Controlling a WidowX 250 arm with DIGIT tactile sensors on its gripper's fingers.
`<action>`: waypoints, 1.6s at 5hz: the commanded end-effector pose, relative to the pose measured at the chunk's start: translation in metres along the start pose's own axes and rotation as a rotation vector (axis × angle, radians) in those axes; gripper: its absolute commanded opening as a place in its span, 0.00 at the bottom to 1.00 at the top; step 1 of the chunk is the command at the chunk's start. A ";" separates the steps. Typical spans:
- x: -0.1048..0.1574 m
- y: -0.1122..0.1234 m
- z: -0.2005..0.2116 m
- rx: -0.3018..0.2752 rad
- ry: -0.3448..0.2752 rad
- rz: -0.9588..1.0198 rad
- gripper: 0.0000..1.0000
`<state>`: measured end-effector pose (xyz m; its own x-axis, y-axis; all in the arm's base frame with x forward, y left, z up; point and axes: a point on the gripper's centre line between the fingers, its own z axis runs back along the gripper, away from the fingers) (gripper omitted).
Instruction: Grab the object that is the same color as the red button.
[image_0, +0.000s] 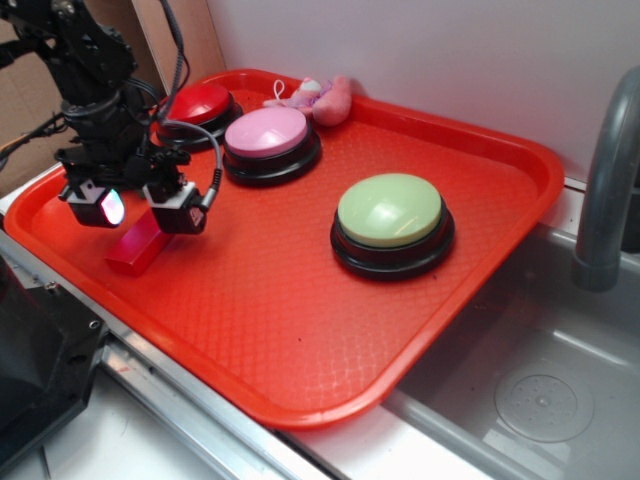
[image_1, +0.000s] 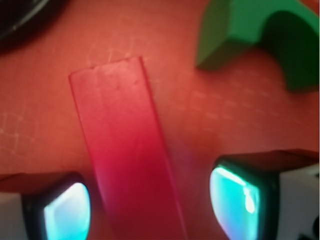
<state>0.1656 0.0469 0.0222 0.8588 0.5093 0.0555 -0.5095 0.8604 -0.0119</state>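
The red block (image_0: 135, 250) lies flat on the red tray (image_0: 300, 340) near its left edge. My gripper (image_0: 140, 212) hangs just above it, jaws open, one finger on each side. In the wrist view the red block (image_1: 125, 150) runs lengthwise between my fingertips (image_1: 65, 212), nearer the left pad, with a gap at the right pad; the gripper (image_1: 152, 207) holds nothing. The red button (image_0: 200, 100) stands at the tray's far left corner, behind my arm.
A green arch block (image_1: 235, 35) lies just beyond the red block. A pink-topped button (image_0: 265, 135), a green-topped button (image_0: 390, 210) and a pink soft toy (image_0: 315, 100) are on the tray. A sink (image_0: 540, 370) and grey faucet (image_0: 605, 180) are to the right.
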 end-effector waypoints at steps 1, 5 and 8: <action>0.002 -0.006 -0.014 -0.034 -0.050 -0.014 0.93; 0.003 -0.015 0.029 -0.040 -0.028 -0.095 0.00; -0.021 -0.073 0.128 -0.138 -0.086 -0.394 0.00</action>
<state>0.1755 -0.0302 0.1388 0.9818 0.1440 0.1241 -0.1327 0.9866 -0.0948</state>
